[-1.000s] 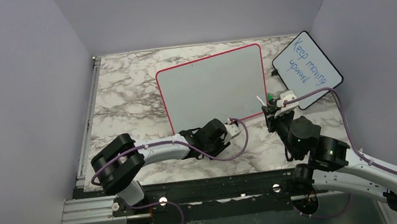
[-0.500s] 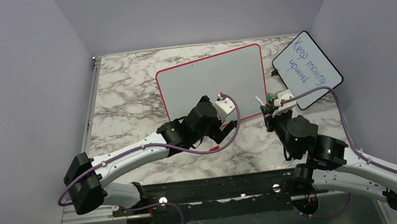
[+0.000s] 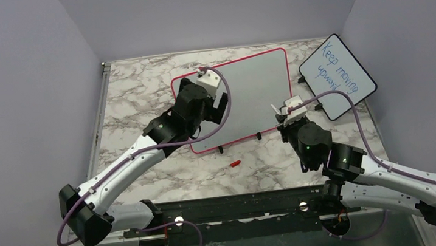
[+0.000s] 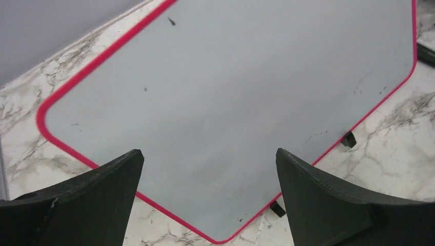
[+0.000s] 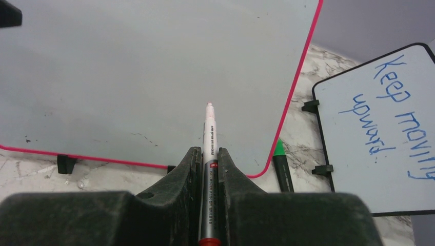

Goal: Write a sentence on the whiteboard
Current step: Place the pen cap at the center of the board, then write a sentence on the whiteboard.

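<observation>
Marble tabletop held the blank red-framed whiteboard straight ahead of the right gripper, clenched on a slim white marker pointing at it, while the left gripper gaped empty over its far-left corner.

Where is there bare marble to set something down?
Bare: far-left marble between the whiteboard and the side rail; the near strip in front of it, save a red cap. Crowded: between whiteboard and black-framed board, with right gripper and green marker.
</observation>
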